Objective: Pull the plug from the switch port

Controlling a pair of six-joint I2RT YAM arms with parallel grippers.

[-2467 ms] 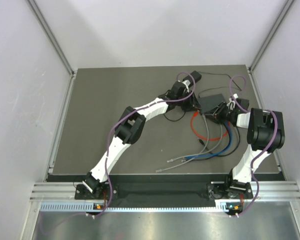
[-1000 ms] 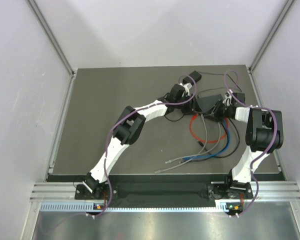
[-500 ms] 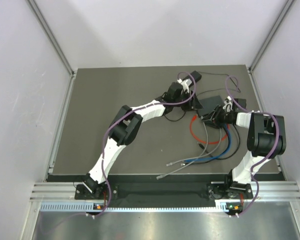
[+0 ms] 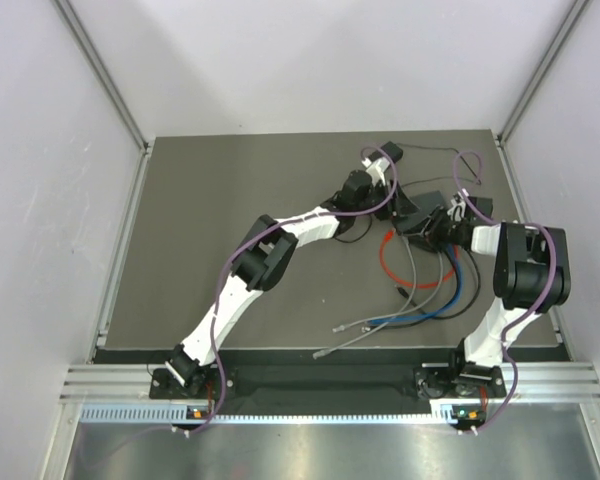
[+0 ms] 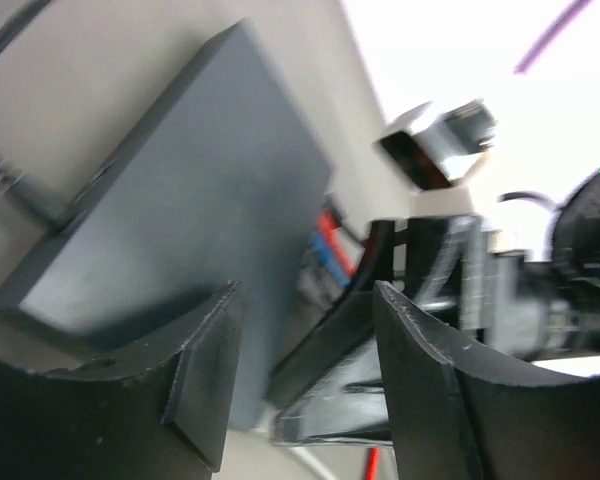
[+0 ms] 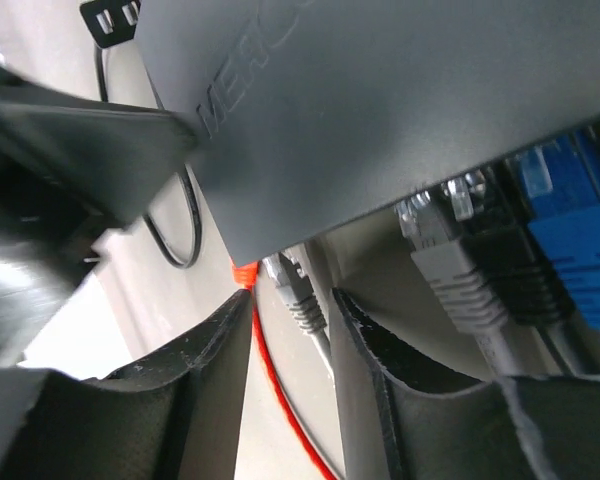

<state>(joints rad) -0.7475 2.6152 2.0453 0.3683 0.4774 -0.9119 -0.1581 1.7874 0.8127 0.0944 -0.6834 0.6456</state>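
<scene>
The switch, a flat dark grey box, lies at the back right of the mat, between my two grippers. It fills the top of the right wrist view. Grey, black and blue plugs sit in its sockets. My right gripper is open at the switch's socket edge. A small grey plug lies between its fingers, and a red cable runs by the left one. My left gripper is open at the switch's other side, with the right gripper's finger seen between its fingers.
A red cable loop and grey, blue and black cables trail from the switch toward the near edge. A black adapter block with a thin cord lies behind the switch. The enclosure walls stand close on the right.
My right gripper has stayed at the switch's socket edge. The switch has shifted and turned a little. My left gripper has stayed beside it, moving slightly.
</scene>
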